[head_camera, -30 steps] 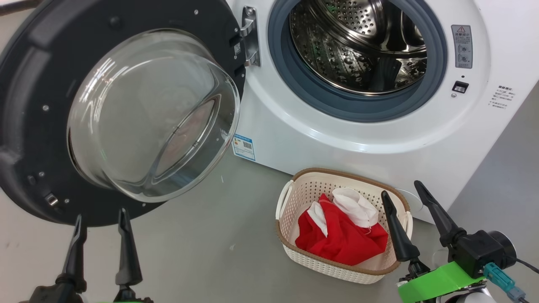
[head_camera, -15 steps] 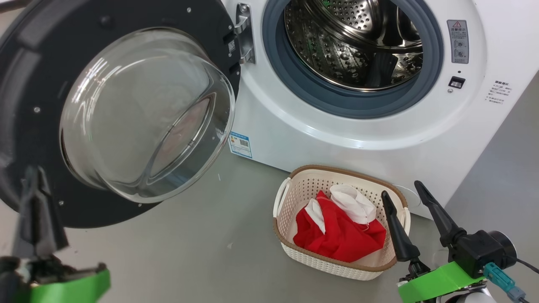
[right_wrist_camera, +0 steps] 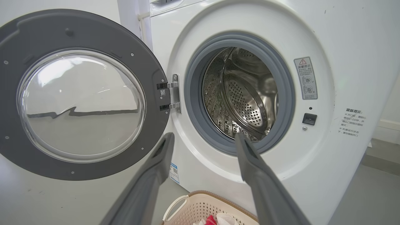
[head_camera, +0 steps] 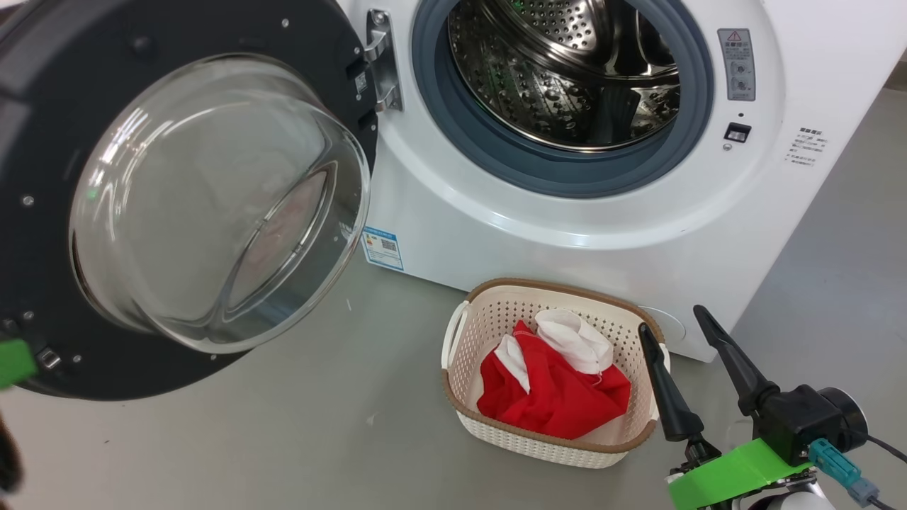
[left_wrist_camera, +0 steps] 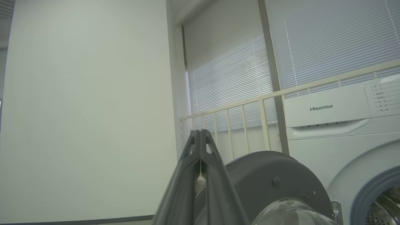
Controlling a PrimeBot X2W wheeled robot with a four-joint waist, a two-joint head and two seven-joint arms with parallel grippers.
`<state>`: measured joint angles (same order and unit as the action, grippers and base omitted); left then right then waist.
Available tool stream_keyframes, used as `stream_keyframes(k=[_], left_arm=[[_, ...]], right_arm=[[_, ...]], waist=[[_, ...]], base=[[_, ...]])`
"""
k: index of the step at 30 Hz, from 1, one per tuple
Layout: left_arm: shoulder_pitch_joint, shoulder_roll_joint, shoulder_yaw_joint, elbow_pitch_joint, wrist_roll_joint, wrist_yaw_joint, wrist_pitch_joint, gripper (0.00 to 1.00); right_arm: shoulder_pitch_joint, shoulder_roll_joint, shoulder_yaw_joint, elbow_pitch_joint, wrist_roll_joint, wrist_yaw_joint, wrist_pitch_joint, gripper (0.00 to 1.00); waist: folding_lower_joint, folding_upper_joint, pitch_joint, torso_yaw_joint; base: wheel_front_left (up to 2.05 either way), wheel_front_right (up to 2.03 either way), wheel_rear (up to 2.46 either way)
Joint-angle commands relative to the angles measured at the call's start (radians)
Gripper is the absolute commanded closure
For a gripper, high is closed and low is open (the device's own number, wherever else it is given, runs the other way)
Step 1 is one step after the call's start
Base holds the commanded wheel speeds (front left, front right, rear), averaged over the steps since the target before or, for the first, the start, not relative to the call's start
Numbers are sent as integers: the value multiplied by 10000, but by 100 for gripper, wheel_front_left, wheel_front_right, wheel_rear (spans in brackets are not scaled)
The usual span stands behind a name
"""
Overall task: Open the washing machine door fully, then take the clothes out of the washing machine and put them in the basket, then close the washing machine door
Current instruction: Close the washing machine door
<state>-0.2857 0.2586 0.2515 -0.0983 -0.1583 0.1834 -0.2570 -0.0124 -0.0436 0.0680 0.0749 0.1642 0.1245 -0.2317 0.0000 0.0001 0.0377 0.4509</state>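
The washing machine (head_camera: pixel 567 234) stands with its door (head_camera: pixel 42 142) swung wide to the left, glass bowl facing me. Its steel drum (head_camera: pixel 553 85) shows bare metal. Red and white clothes (head_camera: pixel 553 397) lie in the cream basket (head_camera: pixel 560 287) on the floor in front of the machine. My right gripper (head_camera: pixel 669 319) hangs open just right of the basket, holding nothing; its wrist view looks past the spread fingers (right_wrist_camera: pixel 247 156) at the drum (right_wrist_camera: pixel 247 93) and door (right_wrist_camera: pixel 78 31). In the left wrist view my left gripper (left_wrist_camera: pixel 200 132) is shut on nothing, beside the door (left_wrist_camera: pixel 272 175).
Grey floor (head_camera: pixel 319 425) spreads before the machine and under the open door. A white wall (left_wrist_camera: pixel 87 109), a white railing (left_wrist_camera: pixel 250 103) and window blinds stand behind the machine's left side. A green band (head_camera: pixel 10 361) of my left arm sits at the head view's left edge.
My left gripper has gone from open to shut, and the arm has swung left and up out of the lower head view. The head camera shifted slightly. The right gripper stays put.
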Motion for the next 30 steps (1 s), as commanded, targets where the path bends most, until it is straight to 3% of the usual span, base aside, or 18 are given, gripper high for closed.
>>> stream_keyframes(k=[1,9,14,20,30], left_arm=[[-723,473,663,157,-234,-132,-46,100],[-2709,1022,1912,3798,-1431,-695,4,100],[-3910,1288,2450,6053,-2596,-1029,631,100],[-5007,1533,3122,7999,-3839,-1291,1536,100],[-6386,1973,3935,10773,-5872,-2365,4185,100]], right_arm=[[-311,-66,225,-290,-65,62,21,0],[-304,-66,311,-349,-74,62,161,0],[-287,-66,323,-386,-110,62,243,0],[-275,-66,346,-464,-149,62,333,0],[-319,-66,419,-616,-223,62,476,0]], waist=[[0,-1,-50,-66],[0,-1,-66,-281],[0,-1,-84,-398],[0,-1,-34,-518],[0,-1,95,-830]], base=[[0,0,0],[0,0,0],[0,0,0],[0,0,0],[0,0,0]])
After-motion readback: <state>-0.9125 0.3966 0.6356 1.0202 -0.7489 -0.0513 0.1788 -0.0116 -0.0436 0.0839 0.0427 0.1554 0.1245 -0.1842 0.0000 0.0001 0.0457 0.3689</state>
